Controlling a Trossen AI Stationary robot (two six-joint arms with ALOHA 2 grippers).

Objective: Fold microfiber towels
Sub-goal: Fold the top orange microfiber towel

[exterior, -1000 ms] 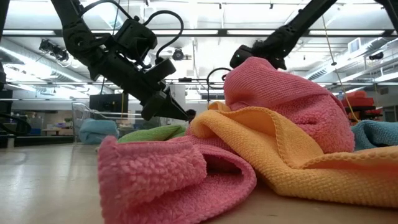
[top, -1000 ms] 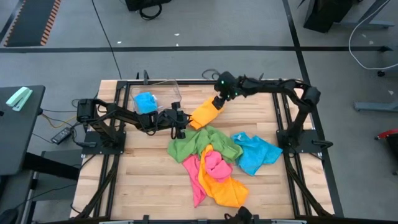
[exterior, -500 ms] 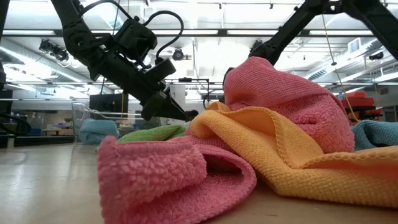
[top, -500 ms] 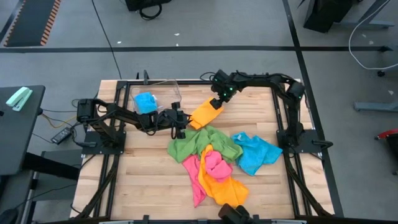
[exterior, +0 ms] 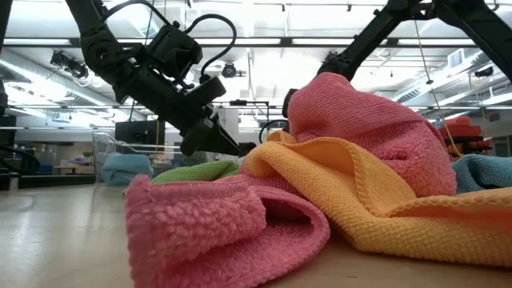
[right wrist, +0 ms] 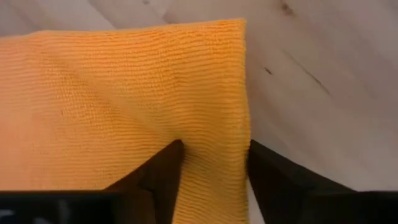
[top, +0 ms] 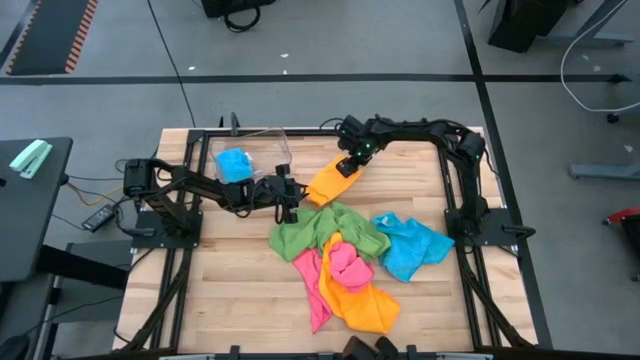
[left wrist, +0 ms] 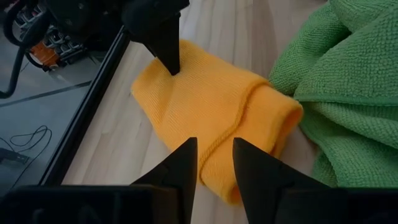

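Observation:
A folded orange-yellow towel (top: 328,183) lies on the wooden table (top: 240,280), left of centre toward the far side. My left gripper (top: 291,207) is at its near-left end, part open above it. My right gripper (top: 347,168) points steeply down at its far-right end, its fingers closing on a strip of the cloth. A heap of loose towels lies in the middle: green (top: 325,230), pink (top: 345,262), another orange one (top: 365,300) and blue (top: 412,245). In the low view the pink towel (exterior: 360,120) hides the folded towel. My left gripper is part open above the hemmed edge (left wrist: 219,144) of the towel's upper layer, at the near-left end. It comes in slanting down from the table's left, and the towel lies on the table. My right gripper has the towel's far-right edge strip (right wrist: 214,134) between its two fingers, close to a corner (right wrist: 239,25). The fingers come from above, pointing down. The cloth creases at the fingers; the rest lies flat on the wood.
A clear plastic bin (top: 268,140) holding a blue towel (top: 235,163) stands at the far left, just behind my left arm. Black frame rails run along the table's sides. Bare wood shows at the near left and far right.
My right gripper has come down onto the far-right end of the folded orange towel and tipped more steeply downward. My left gripper and the towel have stayed where they were.

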